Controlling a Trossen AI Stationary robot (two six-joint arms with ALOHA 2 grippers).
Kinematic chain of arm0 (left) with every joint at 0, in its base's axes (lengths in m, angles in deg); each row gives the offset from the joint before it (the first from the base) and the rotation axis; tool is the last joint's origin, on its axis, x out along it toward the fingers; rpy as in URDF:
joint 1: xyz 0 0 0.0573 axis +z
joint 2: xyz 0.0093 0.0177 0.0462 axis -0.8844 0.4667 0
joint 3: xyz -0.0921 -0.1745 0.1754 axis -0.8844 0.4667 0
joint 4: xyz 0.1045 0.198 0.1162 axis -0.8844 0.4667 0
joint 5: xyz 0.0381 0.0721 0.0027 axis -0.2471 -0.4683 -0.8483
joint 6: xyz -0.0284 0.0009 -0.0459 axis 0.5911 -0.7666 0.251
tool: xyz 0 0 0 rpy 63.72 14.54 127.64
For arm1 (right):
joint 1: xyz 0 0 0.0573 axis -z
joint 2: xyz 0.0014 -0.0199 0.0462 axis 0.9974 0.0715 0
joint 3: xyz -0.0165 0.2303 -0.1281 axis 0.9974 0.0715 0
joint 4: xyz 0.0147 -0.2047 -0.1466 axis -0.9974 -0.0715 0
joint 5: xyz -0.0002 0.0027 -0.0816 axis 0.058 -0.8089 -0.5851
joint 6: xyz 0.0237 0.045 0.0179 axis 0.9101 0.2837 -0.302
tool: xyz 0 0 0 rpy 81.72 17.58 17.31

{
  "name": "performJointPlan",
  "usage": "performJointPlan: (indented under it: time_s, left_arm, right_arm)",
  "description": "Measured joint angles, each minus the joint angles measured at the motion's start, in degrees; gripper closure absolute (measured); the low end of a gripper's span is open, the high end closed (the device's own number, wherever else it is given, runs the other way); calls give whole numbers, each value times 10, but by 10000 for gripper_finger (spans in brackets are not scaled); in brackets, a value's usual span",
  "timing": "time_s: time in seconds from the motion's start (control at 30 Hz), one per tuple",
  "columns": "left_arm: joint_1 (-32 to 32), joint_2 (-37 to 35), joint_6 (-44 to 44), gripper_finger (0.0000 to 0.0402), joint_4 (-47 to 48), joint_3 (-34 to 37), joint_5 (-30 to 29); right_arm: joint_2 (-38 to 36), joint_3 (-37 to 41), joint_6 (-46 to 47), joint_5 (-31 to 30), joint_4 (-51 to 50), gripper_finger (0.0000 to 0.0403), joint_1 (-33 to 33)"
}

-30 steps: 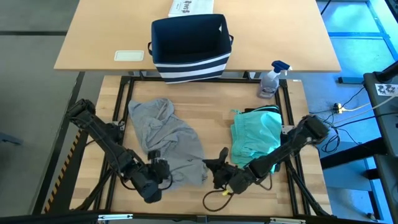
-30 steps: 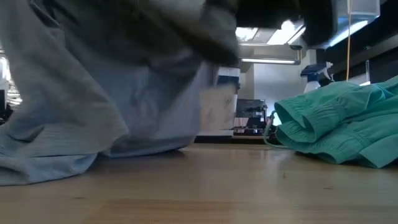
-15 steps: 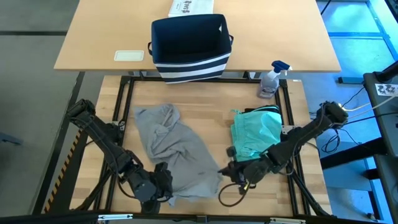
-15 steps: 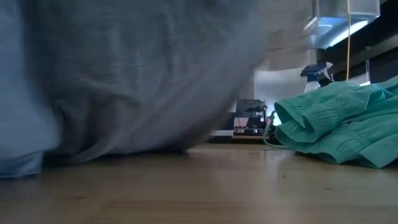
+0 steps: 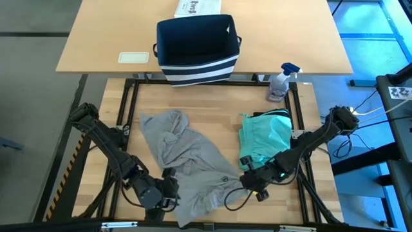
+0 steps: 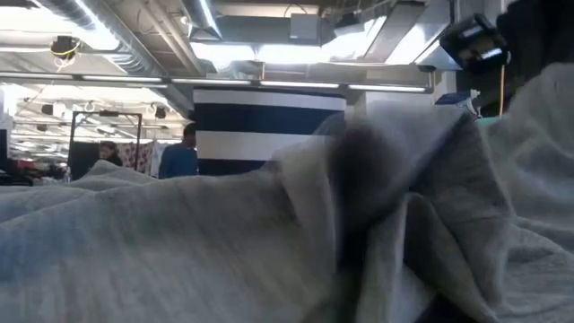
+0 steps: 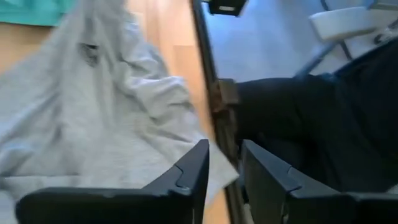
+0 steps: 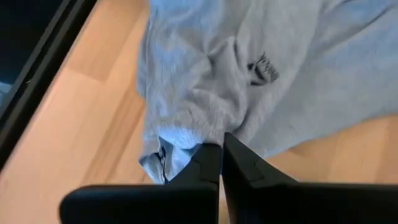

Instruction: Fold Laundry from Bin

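A grey T-shirt [image 5: 187, 161] with a small dark logo [image 8: 264, 67] lies crumpled and spread on the wooden table, reaching to the near edge. In the low view its folds [image 6: 224, 242] fill the foreground. My left gripper [image 5: 168, 192] stands open at the shirt's near left corner, and nothing shows between its fingers [image 7: 222, 152]. My right gripper [image 5: 244, 182] is shut on the shirt's near right edge. A teal piece [image 5: 264, 138] lies bunched at the right. The navy bin [image 5: 196, 48] stands on the far table. My right gripper pinches a bunched fold at the shirt's edge [image 8: 205, 134] between its two fingertips [image 8: 211, 155]. The fingers slant down from the table's right side. The shirt lies slack on the table, puckered toward the fingertips.
A spray bottle [image 5: 280, 84] stands at the far right of the work table. A white printed box [image 5: 196, 8] and a pale card [image 5: 133, 57] lie on the far table. A yellow-tipped cable [image 5: 233, 198] loops by my right gripper. A person [image 6: 184, 152] stands in the room behind.
My right gripper has gone toward the table's right edge and tipped more steeply down, dragging the shirt's near edge with it. The shirt, which hung raised above the table, has spread toward the near edge and now lies on it in front of the low camera.
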Motion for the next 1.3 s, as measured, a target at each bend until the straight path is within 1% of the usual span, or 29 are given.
performJointPlan:
  time_s: [0.07, 0.13, 0.23, 0.33, 0.4, 0.5, 0.57, 0.67, 0.73, 0.8, 0.9, 0.97, 1.03, 1.07, 1.13, 1.2, 1.3]
  left_arm:
    - [0, 0, 0, 305, 15, 0, -25]
    - [0, 0, 7, 302, 53, 0, -66]
    - [8, 0, 57, 302, 135, 4, -128]
    - [35, -1, 101, 302, 185, 37, -139]
    - [53, 0, 104, 302, 185, 65, -126]
    - [87, -1, 94, 304, 173, 111, -89]
    - [114, -1, 77, 306, 172, 142, -79]
    - [154, -26, 60, 307, 168, 187, -75]
    - [182, -57, 43, 307, 151, 217, -75]
    - [215, -96, 26, 307, 136, 249, -72]
    - [273, -161, 11, 308, 104, 304, -41]
    - [314, -196, 10, 308, 85, 344, -19]
    - [355, -219, 0, 308, 68, 380, 3]
    - [375, -228, -5, 308, 60, 398, 16]
    - [411, -239, -16, 308, 37, 429, 48]
    - [444, -239, -29, 308, 7, 453, 74]
    - [483, -238, -37, 308, -14, 477, 84]
  right_arm:
    - [0, 8, 12, 11, 0, 399, 0]
    - [0, 10, 30, 12, 1, 390, 0]
    - [0, 10, 48, 17, -2, 367, 0]
    - [0, 10, 61, 29, -2, 334, 0]
    - [0, 10, 71, 35, -4, 308, 0]
    - [0, 10, 85, 44, -26, 268, 0]
    - [0, 10, 98, 44, -51, 245, 0]
    - [0, 10, 103, 38, -99, 222, 0]
    - [0, 10, 102, 17, -111, 216, 0]
    - [0, 10, 78, 2, -112, 217, 0]
    - [-1, 5, 17, -46, -105, 224, 10]
    - [-1, -6, -15, -74, -100, 229, 28]
    - [-1, -23, -42, -85, -98, 233, 54]
    - [-2, -30, -57, -84, -88, 236, 69]
    - [-2, -37, -95, -60, -49, 241, 103]
    - [-2, -38, -139, -15, -2, 246, 140]
    - [1, -38, -188, 60, 59, 253, 202]
